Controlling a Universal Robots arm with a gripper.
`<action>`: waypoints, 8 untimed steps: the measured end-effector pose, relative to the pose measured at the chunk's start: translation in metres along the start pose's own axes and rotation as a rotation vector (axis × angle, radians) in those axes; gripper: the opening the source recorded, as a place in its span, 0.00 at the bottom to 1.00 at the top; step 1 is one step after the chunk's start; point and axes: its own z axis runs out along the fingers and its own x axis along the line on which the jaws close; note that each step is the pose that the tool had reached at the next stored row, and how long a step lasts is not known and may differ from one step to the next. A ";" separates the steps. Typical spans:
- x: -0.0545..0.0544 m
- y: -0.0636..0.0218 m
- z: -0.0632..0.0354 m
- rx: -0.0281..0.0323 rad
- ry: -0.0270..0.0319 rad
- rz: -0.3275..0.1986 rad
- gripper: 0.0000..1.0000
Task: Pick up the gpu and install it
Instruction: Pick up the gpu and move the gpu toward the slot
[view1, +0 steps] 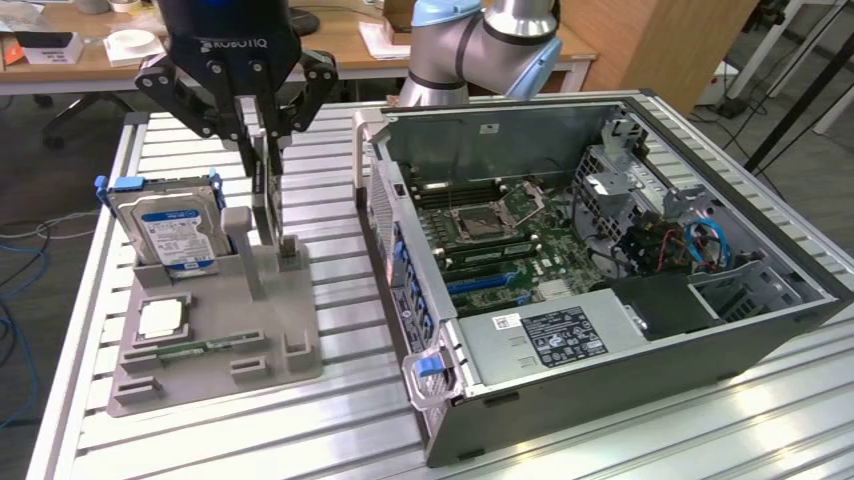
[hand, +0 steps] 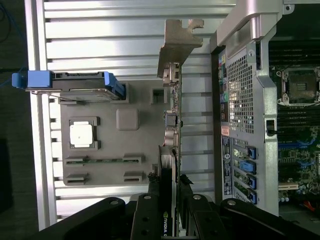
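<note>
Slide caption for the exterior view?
End effector grips the upright gpu at the grey holder, beside the open computer case.

My gripper (view1: 263, 150) is cut off above by the exterior view's top edge; my fingers (view1: 248, 130) cover the gpu (view1: 271, 215) where they clamp it; its lower edge is lost among the posts of the gray holder (view1: 267, 330); the foot of the hard drive (view1: 167, 225) sits hidden in that holder's slot.

We see the gripper (hand: 170, 200) clamped on the edge-on gpu (hand: 172, 125), silver bracket (hand: 178, 42) at its far end, along the edge of the gray holder (hand: 145, 152) nearest the computer case (hand: 245, 100), with hard drive (hand: 80, 86), processor (hand: 81, 134) and memory stick (hand: 102, 160) seated in that holder.
</note>
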 end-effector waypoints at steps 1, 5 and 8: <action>0.000 0.0000 0.0000 0.0001 0.0000 0.000 0.26; -0.003 0.0002 0.0001 0.0000 0.0002 0.000 0.26; -0.005 0.0003 0.0001 0.0001 0.0007 0.000 0.26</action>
